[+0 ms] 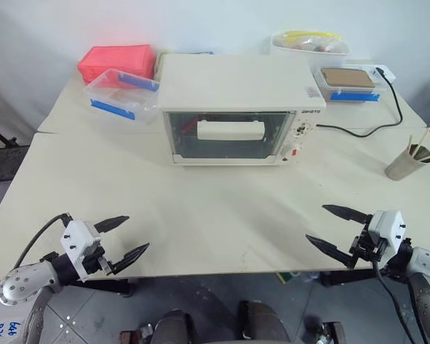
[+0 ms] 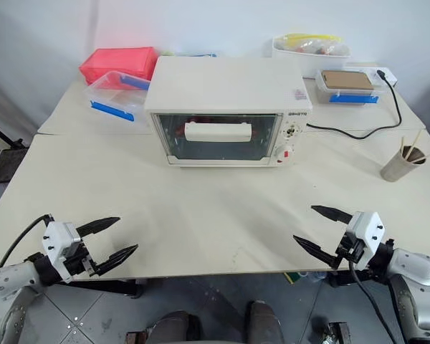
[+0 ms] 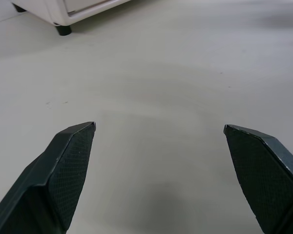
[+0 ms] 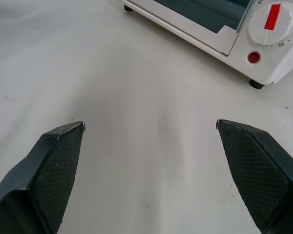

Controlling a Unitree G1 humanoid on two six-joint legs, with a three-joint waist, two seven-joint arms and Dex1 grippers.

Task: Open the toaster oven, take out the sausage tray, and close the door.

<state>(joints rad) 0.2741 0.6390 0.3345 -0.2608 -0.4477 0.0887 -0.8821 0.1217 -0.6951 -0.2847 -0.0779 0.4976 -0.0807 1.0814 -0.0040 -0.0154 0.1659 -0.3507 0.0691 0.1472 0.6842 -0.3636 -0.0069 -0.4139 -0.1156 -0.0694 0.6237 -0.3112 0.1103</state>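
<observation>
The toaster oven (image 1: pixel 236 111) sits toward the far side of the white table (image 1: pixel 201 208), well apart from both my hands, its door (image 1: pixel 228 135) shut and upright with the cream bar handle (image 1: pixel 231 130) across the upper glass; nothing of the job is done yet, so I judge the step in hand to be reaching in and pulling that door down.

My left gripper (image 1: pixel 122 239) and my right gripper (image 1: pixel 335 228) both hang over the near edge of the table, fingers spread wide and holding nothing; the wrist views show bare tabletop between my fingertips (image 3: pixel 73 156).

To do it well, I would bring one hand in level and square to the handle, keep the fingers spread until they straddle the bar, close on its middle rather than an end, then follow the arc of the hinge downward instead of tugging straight back, since a light oven could slide on its feet; the other hand might steady the casing, clear of the knobs (image 1: pixel 302 131) and the black cord (image 1: pixel 387 107).

Much is hard to read; the sausage tray lies behind tinted, reflecting glass, and I catch only a hint of red (image 2: pixel 193 119) there, so I cannot tell its shelf or how it sits; the hinge line is not visible; the right wrist view cuts off all but the oven's lower corner and a dial (image 4: pixel 276 22).
</observation>
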